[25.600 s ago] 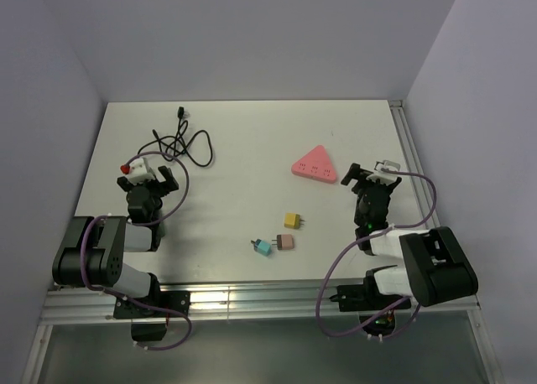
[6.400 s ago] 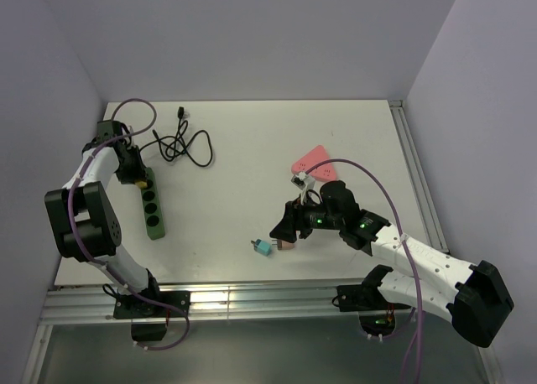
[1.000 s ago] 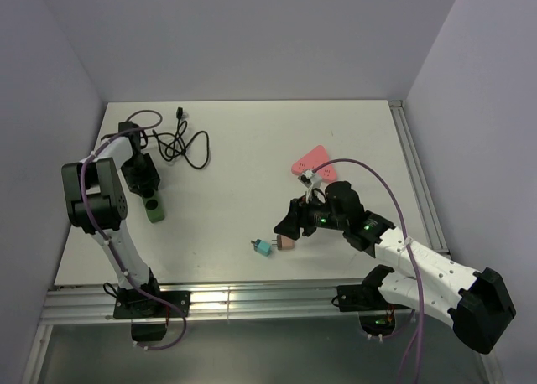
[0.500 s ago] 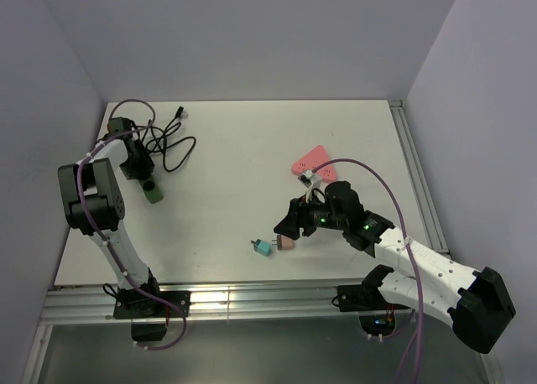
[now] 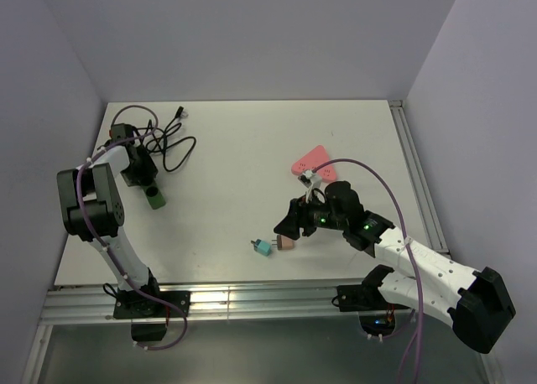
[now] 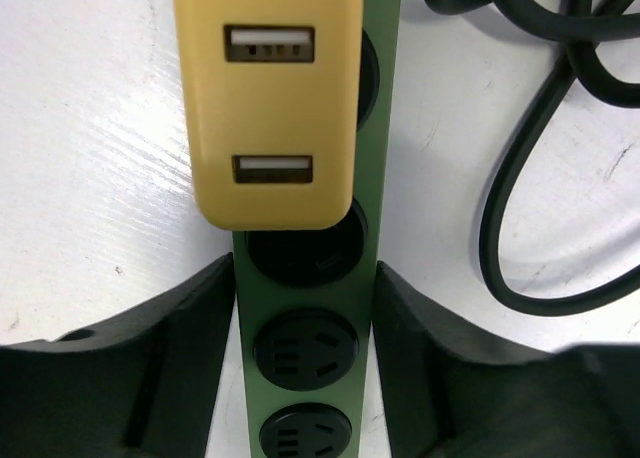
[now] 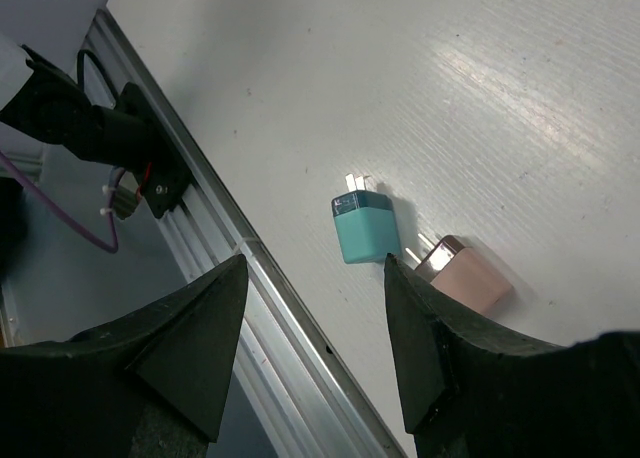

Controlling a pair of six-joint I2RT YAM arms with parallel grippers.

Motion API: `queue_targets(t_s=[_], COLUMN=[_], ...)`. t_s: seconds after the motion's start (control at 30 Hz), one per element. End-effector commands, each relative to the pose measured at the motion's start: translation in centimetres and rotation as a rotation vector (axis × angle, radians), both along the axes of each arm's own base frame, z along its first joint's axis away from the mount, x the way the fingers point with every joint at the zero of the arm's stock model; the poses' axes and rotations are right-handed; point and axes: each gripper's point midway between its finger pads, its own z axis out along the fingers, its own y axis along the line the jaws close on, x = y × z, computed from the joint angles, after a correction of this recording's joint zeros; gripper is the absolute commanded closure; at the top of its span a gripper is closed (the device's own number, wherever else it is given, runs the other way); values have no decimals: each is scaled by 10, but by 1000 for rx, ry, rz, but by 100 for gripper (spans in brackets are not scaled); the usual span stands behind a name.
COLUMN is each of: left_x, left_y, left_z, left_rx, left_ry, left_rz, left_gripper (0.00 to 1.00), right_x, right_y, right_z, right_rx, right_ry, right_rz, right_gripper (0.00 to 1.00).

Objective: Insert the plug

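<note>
Your left gripper (image 6: 304,278) straddles the green power strip (image 6: 305,393), its fingers opening beside both long sides, so it is letting go of the strip. Just beyond its fingertips a yellow charger (image 6: 268,103) sits in the strip, apparently pushed fully home. Between the charger and the gripper one round socket is free, and two more lie between the fingers.

Your right gripper (image 7: 314,260) hovers open and empty. The teal plug (image 7: 365,228) lies on its side just beyond and below the fingertips with its prongs pointing away from the gripper. The pink plug (image 7: 470,278) lies just beside it, nearer the right finger.

I judge one insertion finished and a pick-up coming. Next, lower the right gripper and close across one plug's body, leaving the prongs clear. The strip is well apart from that gripper, so you will need to carry the plug across or bring the strip closer. Line the prongs up with a free socket before you press.

Plain pale walls (image 5: 252,40) enclose the white bench (image 5: 243,174) on three sides. A metal rail (image 5: 252,300) runs along the near edge by the arm bases. A black cable (image 6: 495,233) loops just right of the left gripper. A pink triangular block (image 5: 312,160) lies behind the right gripper.
</note>
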Motion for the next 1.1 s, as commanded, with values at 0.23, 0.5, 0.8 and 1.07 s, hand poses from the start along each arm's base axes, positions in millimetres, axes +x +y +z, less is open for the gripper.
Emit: queue_targets(t_s=[0.23, 0.5, 0.8, 1.07], left_x=[11, -7, -30, -51], left_y=[-3, -14, -51, -99], left_z=[39, 94, 141, 163], left_rx=[7, -10, -166, -368], left_ry=[-119, -259, -442, -569], left_rz=[2, -4, -50, -195], left_gripper=[1, 0, 5, 0], right_x=[8, 16, 32, 24], right_y=[-5, -10, -24, -34], right_z=[3, -4, -18, -34], right_rx=[-7, -52, -131, -167], right_ry=[-43, -41, 6, 91], right_rz=[-29, -76, -198, -243], right_gripper=[36, 36, 36, 36])
